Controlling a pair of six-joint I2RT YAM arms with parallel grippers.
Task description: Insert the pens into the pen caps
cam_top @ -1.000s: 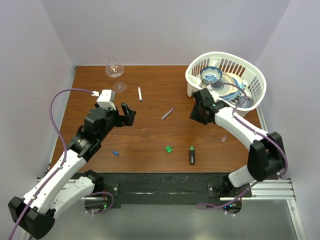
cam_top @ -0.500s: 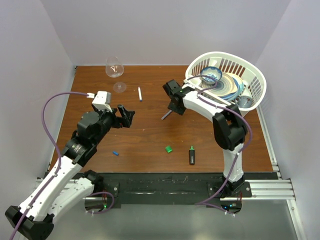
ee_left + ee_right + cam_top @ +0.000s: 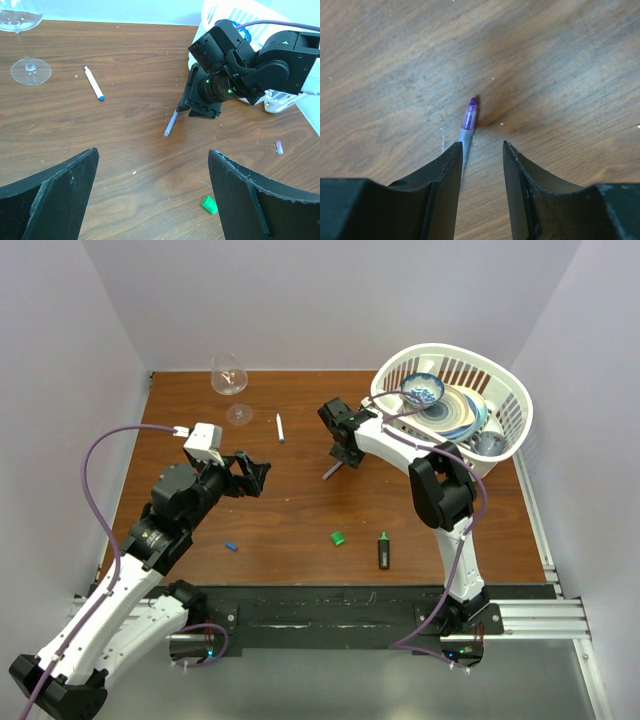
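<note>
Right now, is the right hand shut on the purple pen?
Open. The right hand has its fingers apart; the purple pen lies flat on the table beside one finger, ungripped.

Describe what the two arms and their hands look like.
The left arm and right arm are white shell segments linked by black joints, each trailing a purple cable. The left hand and right hand are black with flat, wedge-shaped fingers. A white box tops the left wrist; small green lights glow on the right.
</note>
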